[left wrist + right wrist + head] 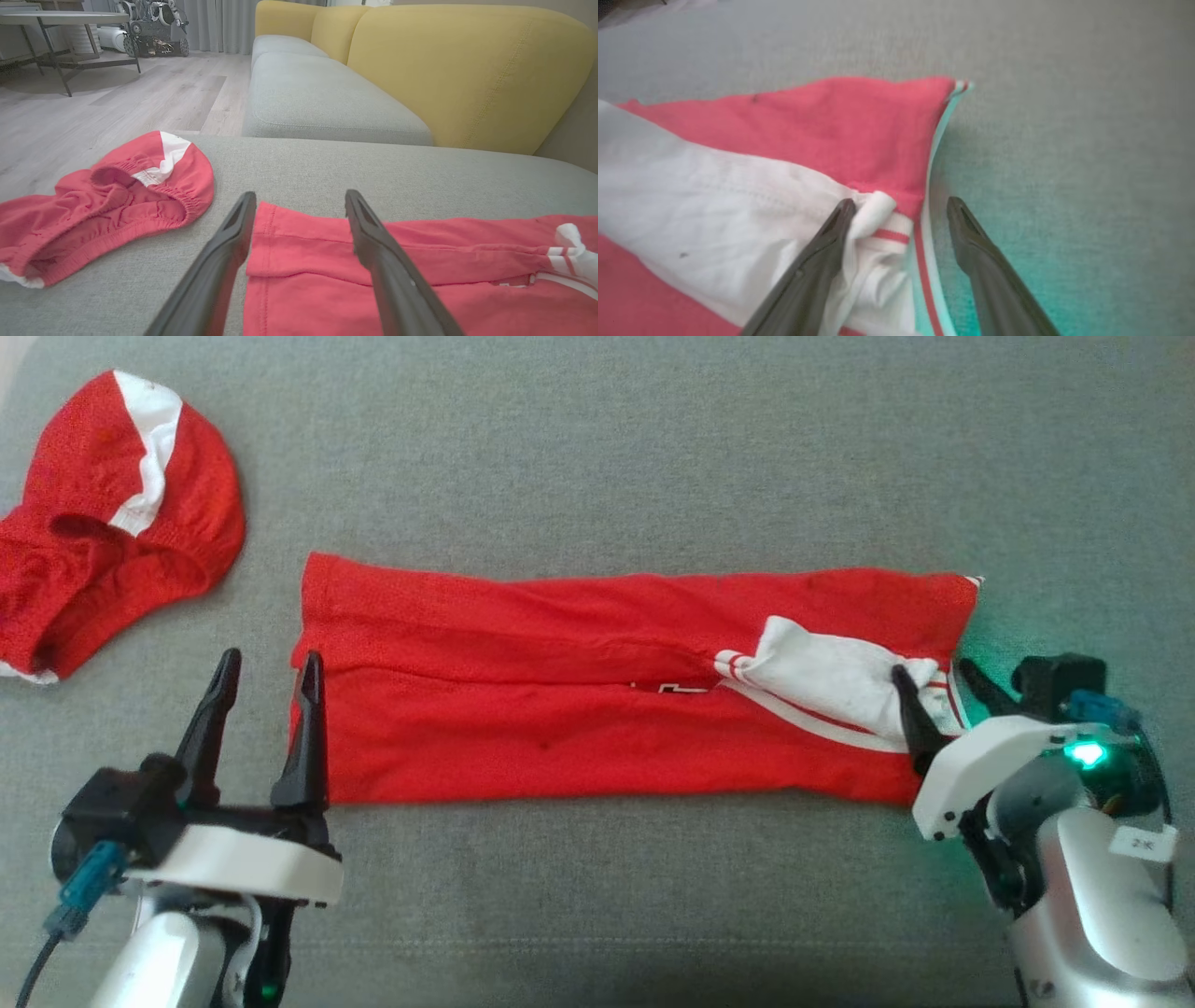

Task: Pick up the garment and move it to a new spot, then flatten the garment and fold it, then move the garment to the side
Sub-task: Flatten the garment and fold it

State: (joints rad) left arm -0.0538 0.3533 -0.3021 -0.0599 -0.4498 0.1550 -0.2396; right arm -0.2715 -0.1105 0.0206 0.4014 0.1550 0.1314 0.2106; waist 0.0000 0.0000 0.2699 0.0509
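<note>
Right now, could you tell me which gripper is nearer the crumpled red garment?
Left. The left gripper sits beside the crumpled red garment; the right gripper is at the folded garment's far end.

Red shorts (112, 523) run off the head view's left edge. The folded garment (420, 270) gets cropped right and bottom in the left wrist view. The right gripper (932, 668) hides its lower right corner. The far-off machinery (152, 25) is too small to identify.
</note>
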